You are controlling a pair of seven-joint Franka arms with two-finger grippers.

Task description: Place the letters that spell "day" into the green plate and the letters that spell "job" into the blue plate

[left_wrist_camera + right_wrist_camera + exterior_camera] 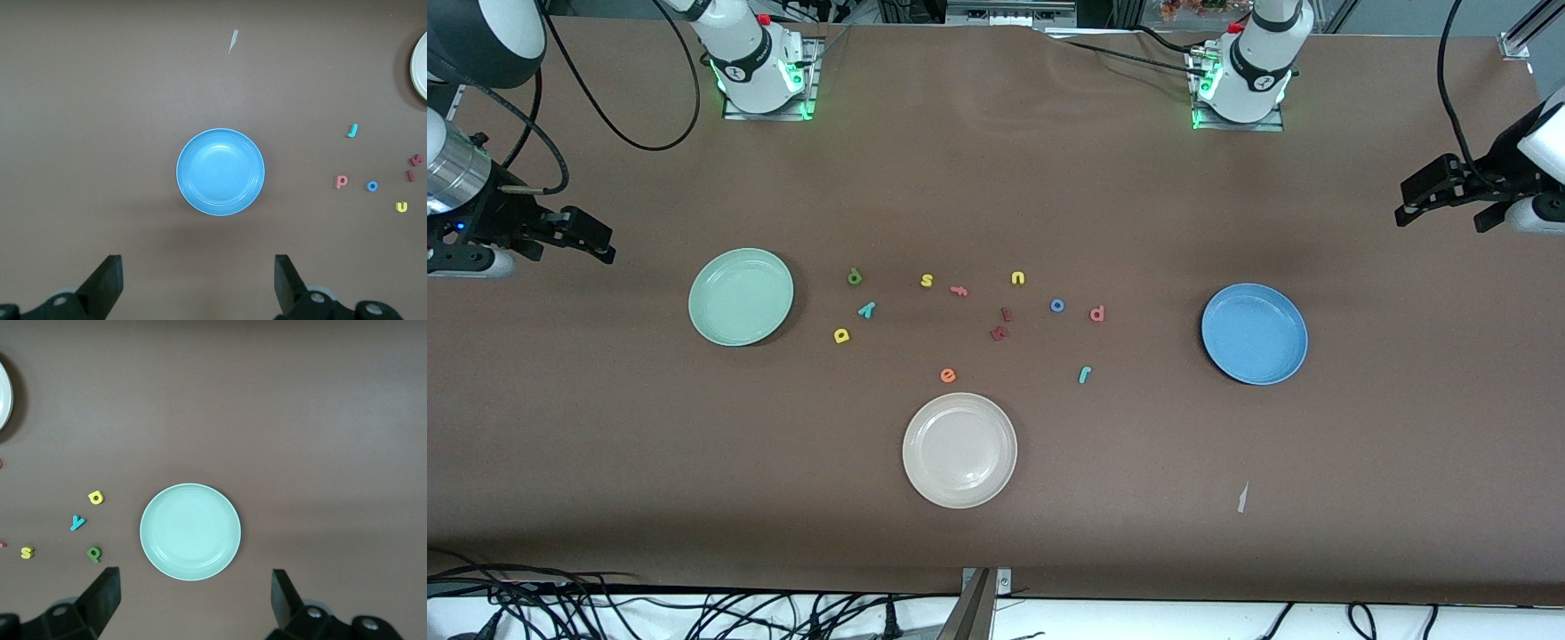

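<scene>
The green plate (741, 296) lies toward the right arm's end, and beside it are the dark green "d" (855, 277), teal "y" (867, 309) and yellow "a" (841, 335). The blue plate (1254, 333) lies toward the left arm's end. Near it are the blue "o" (1056, 305), pinkish "b" (1097, 313) and teal "j" (1085, 374). My right gripper (195, 590) hovers open and empty above the table by the green plate (190, 531). My left gripper (198, 273) hangs open and empty by the blue plate (220, 171).
A cream-white plate (959, 450) sits nearest the front camera. Among the task letters lie a yellow "s" (927, 281), a yellow "u" (1018, 278), an orange "e" (948, 375), a pink letter (959, 291) and two dark red letters (999, 333). A paper scrap (1241, 498) lies near the front edge.
</scene>
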